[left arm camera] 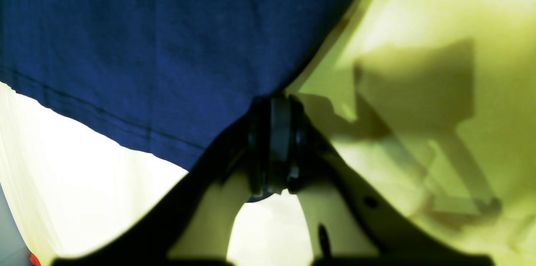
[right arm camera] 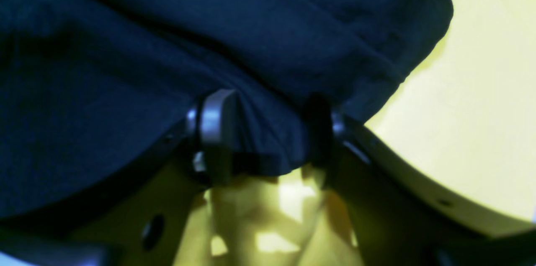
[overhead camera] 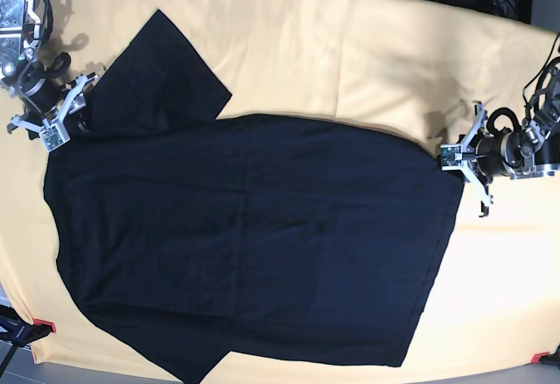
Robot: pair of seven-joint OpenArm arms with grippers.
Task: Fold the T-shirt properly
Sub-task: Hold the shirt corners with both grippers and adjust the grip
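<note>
The yellow cloth covered the table. The T-shirt lay spread flat on it. The left gripper pinched the shirt's corner tight. The right gripper had its fingers apart around bunched fabric.

I see the T-shirt spread on the yellow cloth, my left gripper and right gripper at opposite edges.
</note>
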